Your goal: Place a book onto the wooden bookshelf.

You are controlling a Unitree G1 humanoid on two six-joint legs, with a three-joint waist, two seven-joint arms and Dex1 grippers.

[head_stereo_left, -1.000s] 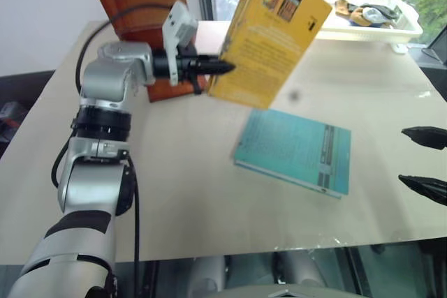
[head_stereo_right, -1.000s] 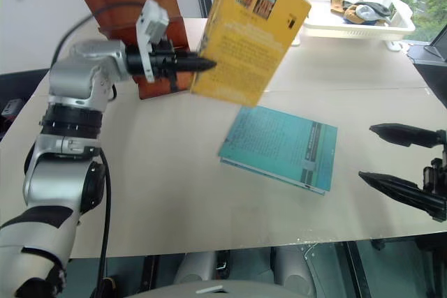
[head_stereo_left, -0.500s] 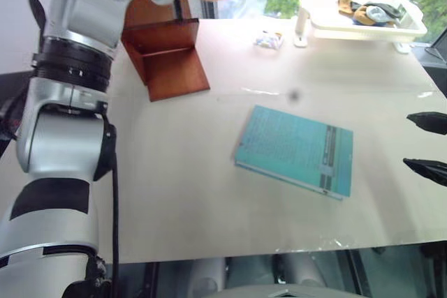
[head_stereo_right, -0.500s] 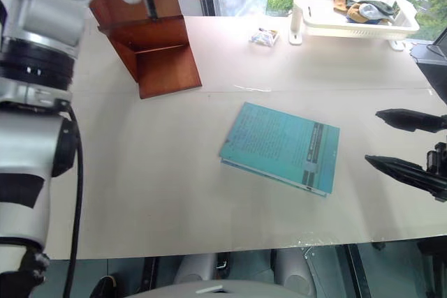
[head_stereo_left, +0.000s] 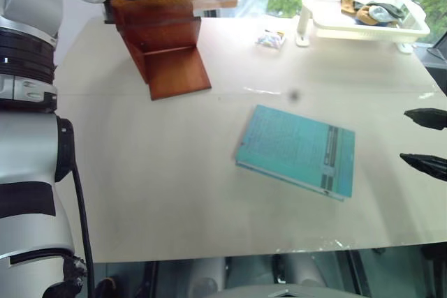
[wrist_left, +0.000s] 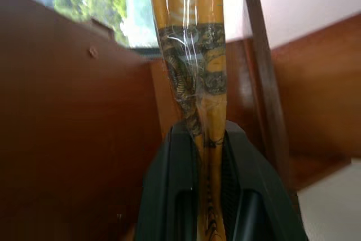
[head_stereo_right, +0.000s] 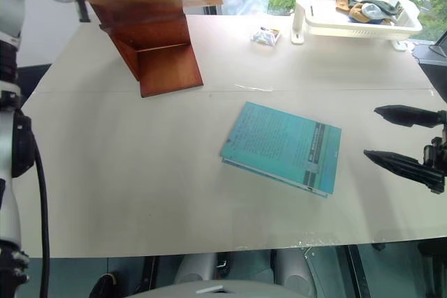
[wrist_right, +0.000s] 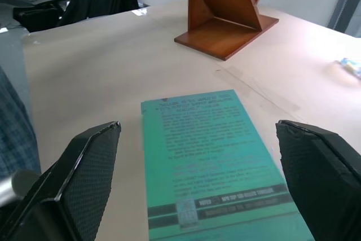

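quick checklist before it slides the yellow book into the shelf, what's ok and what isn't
1. Grip: left gripper shut on the book, fingers clamping both covers. Ok.
2. Book at the wooden bookshelf: held up at its top, wood on both sides in the left wrist view. Ok.
3. Book resting on a shelf board: cannot tell.
4. Right gripper out of the way: open, at the table's right edge. Ok.
5. Teal book clear of the shelf: flat on the table, well apart. Ok.
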